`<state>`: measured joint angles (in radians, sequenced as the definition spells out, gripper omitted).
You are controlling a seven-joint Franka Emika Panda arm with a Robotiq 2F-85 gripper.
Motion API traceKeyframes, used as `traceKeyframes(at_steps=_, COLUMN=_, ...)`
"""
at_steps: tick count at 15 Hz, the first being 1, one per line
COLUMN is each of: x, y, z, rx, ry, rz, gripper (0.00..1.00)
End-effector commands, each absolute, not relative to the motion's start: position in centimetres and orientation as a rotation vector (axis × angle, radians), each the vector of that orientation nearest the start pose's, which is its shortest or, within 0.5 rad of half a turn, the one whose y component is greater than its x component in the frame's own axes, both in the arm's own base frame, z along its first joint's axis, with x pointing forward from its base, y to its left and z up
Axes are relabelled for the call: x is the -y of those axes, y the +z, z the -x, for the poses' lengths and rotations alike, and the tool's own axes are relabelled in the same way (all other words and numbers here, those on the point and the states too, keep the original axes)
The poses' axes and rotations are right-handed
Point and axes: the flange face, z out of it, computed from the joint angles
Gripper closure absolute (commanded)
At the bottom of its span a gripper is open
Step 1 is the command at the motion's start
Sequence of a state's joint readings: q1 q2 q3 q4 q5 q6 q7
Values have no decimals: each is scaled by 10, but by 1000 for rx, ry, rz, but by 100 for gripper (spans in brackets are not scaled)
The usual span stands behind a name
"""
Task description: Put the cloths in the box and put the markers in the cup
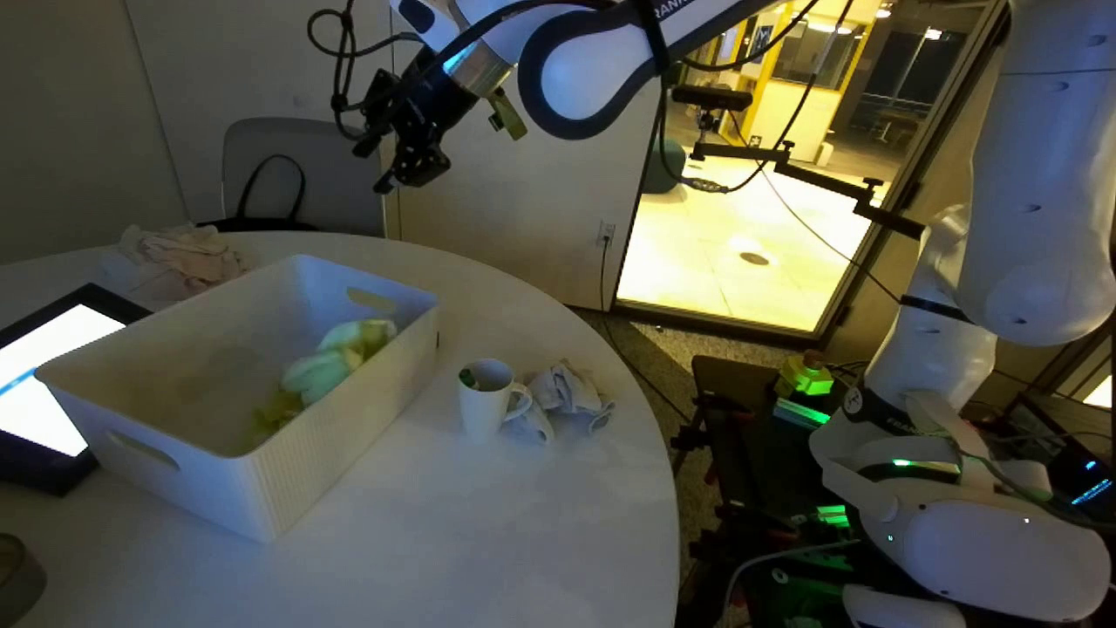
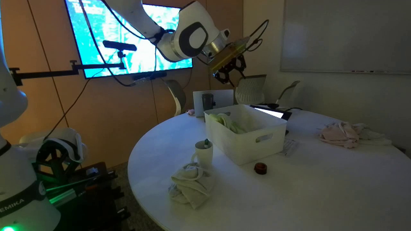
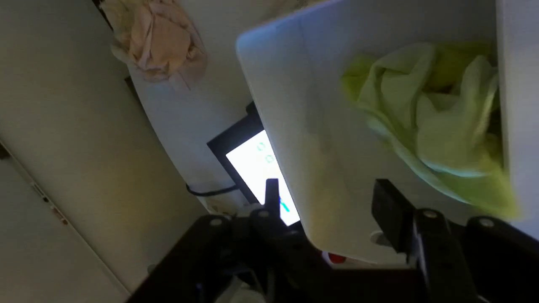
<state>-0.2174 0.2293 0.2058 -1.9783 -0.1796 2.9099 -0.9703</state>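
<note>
Wrist view: close behind pincer (image 3: pixel 323 189), facing obliquely down into box (image 3: pixel 332 164). Both exterior views: farther off, sharing table (image 1: pixel 488 532) below it.

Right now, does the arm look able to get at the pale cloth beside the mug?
Probably yes: the open gripper holds nothing, and nothing covers the pale cloth; the mug close beside it could crowd the approach.

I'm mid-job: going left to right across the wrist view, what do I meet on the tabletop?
Crumpled peach cloth → dark-framed tablet with its screen lit → bunched pale-green and yellow cloths inside the white plastic bin.
</note>
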Motion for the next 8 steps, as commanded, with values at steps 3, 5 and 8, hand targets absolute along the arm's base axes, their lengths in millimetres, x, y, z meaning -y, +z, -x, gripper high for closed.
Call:
traceKeyframes(at_steps=3, x=77, y=439, z=-648, rx=1504, ry=-954, rz=3038, gripper=0)
traceKeyframes(at_steps=5, x=103, y=432, z=-647, rx=1409, ry=-872, rz=3121, gripper=0)
traceKeyframes(at_steps=8, x=133, y=411, z=-650, rx=1307, ry=-720, rz=3214, gripper=0)
